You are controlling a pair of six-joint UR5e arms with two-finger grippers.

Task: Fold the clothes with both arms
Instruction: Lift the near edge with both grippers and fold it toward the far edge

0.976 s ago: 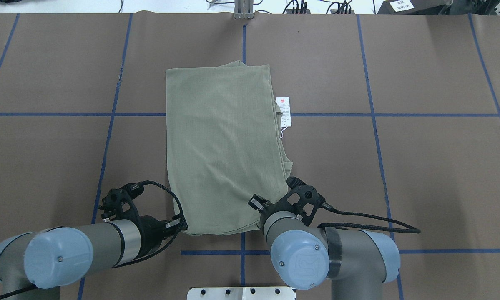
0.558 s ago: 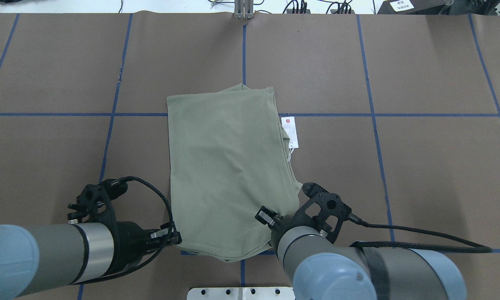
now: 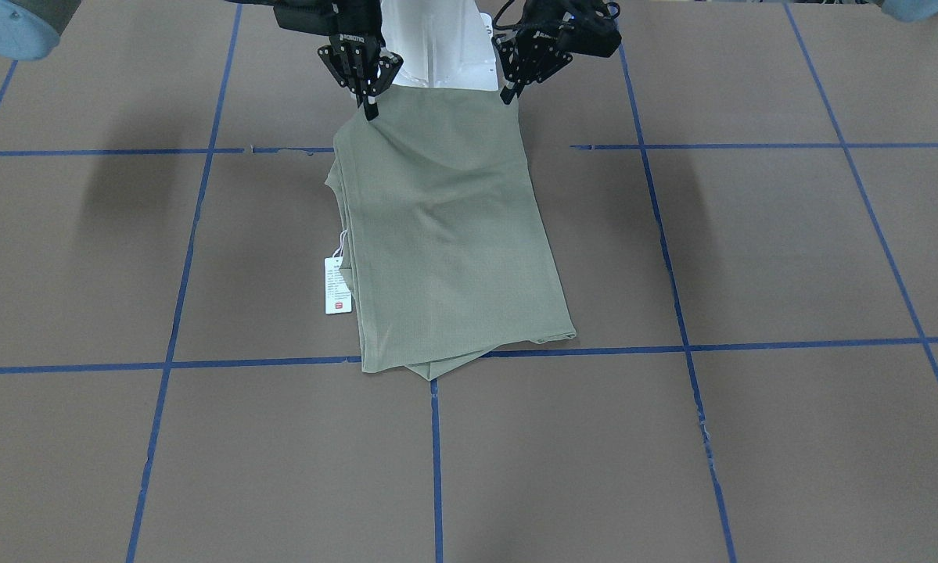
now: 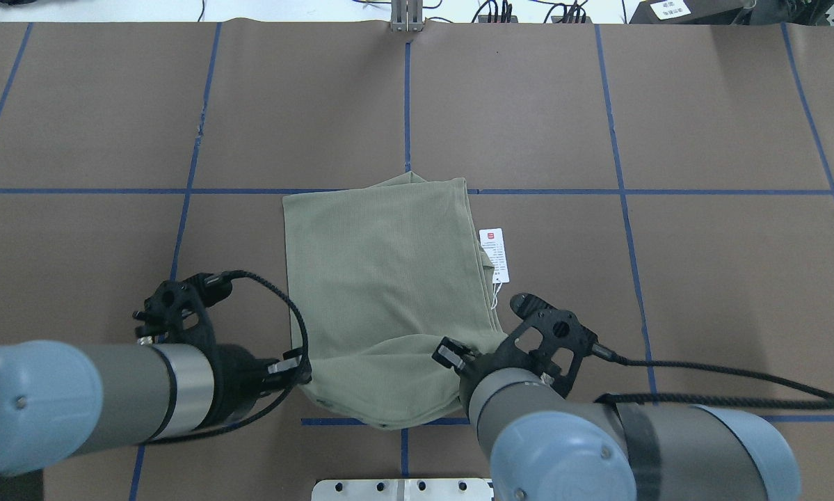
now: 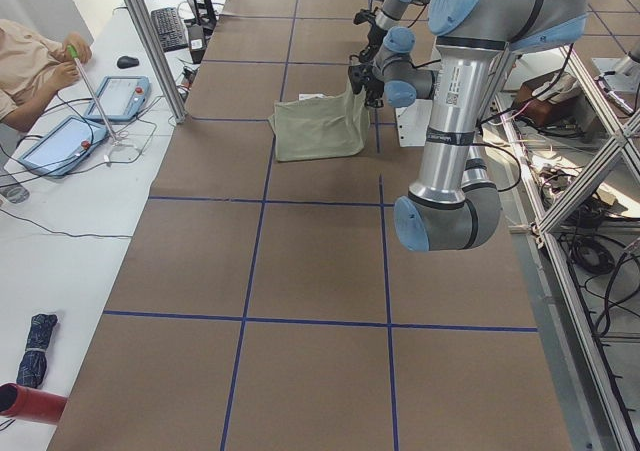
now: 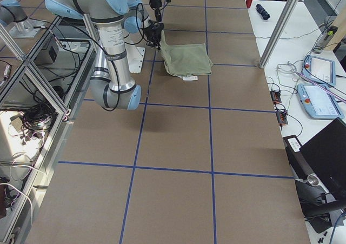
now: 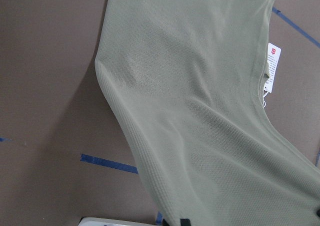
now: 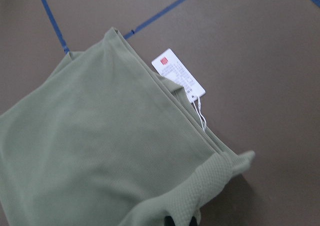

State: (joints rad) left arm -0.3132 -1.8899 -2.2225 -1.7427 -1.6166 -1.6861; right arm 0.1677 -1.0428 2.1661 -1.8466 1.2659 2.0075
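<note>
The sage-green shirt lies folded into a long rectangle on the brown table, its white hang tag sticking out on its right side. The edge nearest the robot is raised off the table. My left gripper is shut on one corner of that edge and my right gripper is shut on the other. In the overhead view the left gripper and right gripper sit at those same near corners. Both wrist views show the shirt hanging from the fingers, with the tag beside it.
Blue tape lines divide the table into squares. The white pedestal plate sits at the near edge between the arms. A black cable trails right from the right wrist. A person sits at a side table with tablets.
Both arms have lifted and dragged the shirt nearer. Its near edge has now risen off the table and bulges between the grippers.
</note>
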